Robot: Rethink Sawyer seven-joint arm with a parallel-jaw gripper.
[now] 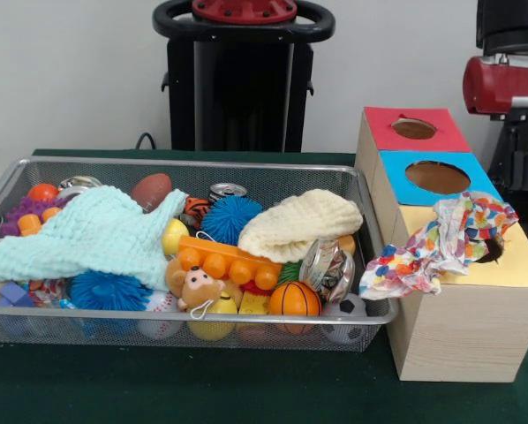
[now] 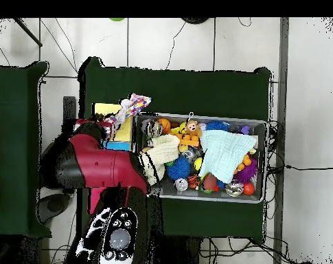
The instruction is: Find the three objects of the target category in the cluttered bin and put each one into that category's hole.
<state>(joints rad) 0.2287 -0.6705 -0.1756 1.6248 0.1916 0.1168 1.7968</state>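
The printed cloth (image 1: 441, 245) hangs from the yellow-surround hole (image 1: 489, 250) of the pale wooden box (image 1: 463, 331), just beside the wire mesh bin (image 1: 176, 329); whether the gripper is released or clenched, I cannot tell

Even, soft light fills the front view; faint shadows sit under the wire basket (image 1: 370, 311), no glare anywhere.

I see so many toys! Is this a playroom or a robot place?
Probably a robot test lab, not a playroom. A red robot arm reaches over a green table holding a wire bin of toys, beside boxes with colored holes, like the yellow-surround hole with a printed cloth draped at it.
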